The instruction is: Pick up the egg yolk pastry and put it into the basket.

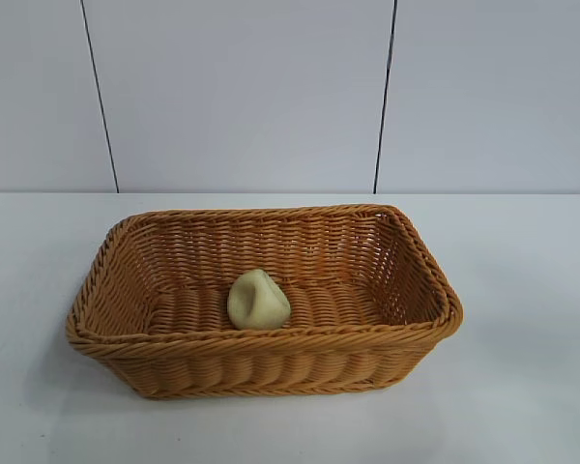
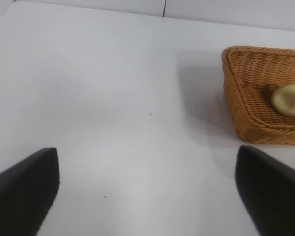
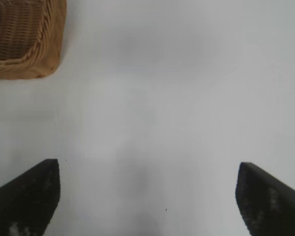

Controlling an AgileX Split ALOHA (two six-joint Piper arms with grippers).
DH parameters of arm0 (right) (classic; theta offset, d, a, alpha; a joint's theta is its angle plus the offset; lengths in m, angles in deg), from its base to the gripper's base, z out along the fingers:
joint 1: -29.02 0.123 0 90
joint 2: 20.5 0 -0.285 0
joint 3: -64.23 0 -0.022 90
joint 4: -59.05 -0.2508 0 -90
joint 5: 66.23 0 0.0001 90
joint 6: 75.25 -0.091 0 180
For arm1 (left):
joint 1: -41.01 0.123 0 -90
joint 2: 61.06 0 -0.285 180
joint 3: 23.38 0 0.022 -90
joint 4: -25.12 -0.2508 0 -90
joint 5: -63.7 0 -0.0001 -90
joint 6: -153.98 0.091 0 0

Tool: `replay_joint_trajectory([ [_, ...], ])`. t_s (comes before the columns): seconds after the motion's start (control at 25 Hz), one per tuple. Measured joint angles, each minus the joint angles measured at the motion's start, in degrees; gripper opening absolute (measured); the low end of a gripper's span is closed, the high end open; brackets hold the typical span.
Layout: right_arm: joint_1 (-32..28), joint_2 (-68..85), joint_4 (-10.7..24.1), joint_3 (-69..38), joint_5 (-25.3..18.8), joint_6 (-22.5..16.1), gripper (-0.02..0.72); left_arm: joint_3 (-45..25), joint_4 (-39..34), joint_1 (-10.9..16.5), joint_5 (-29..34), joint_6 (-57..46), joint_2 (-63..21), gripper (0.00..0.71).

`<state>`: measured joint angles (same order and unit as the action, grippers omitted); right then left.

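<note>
Basically done, as we read it: the egg yolk pastry (image 1: 258, 300) lies on the woven floor of the basket (image 1: 406, 242), near the front wall and a bit left of centre, dented side up. It touches only the weave under it, with no gripper near it. It sits low enough behind the braided rim that we don't expect it to roll out.

The basket stands flat on the white table (image 1: 522, 387). In the exterior view neither arm shows at all, so both are clear of the basket.

The left gripper (image 2: 147, 189) has its fingers spread wide and nothing between them, only bare tabletop. From its wrist view the basket is off to one side and well apart, the pastry showing inside as a pale lump. We read this arm as parked, off to the side because the job needs one arm.

The right gripper (image 3: 147, 196) is likewise wide open and empty, over bare table, with just a corner of the basket at the edge of its view. Open jaws away from the basket fit a drop already made.

We judge nothing is left but parking the arms.
</note>
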<state>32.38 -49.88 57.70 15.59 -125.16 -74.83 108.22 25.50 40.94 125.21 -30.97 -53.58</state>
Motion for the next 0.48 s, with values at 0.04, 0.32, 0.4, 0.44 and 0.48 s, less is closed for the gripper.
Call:
replay_joint_trajectory([
  [0.04,0.0,1.3,0.0,0.0,0.0,0.0,0.695,0.0,0.0,0.0,0.0,0.0,0.0,0.695],
  [0.32,-0.5,11.1,0.0,0.0,0.0,0.0,0.695,0.0,0.0,0.0,0.0,0.0,0.0,0.695],
  [0.4,-1.8,14.2,-0.1,0.0,0.0,0.0,0.695,0.0,0.0,0.0,0.0,0.0,0.0,0.695],
  [0.44,-2.6,15.9,-0.1,0.0,0.0,0.0,0.695,0.0,0.0,0.0,0.0,0.0,0.0,0.695],
  [0.48,-3.3,17.4,-0.1,-0.1,0.0,0.0,0.695,0.0,0.0,0.0,0.0,0.0,0.0,0.695],
])
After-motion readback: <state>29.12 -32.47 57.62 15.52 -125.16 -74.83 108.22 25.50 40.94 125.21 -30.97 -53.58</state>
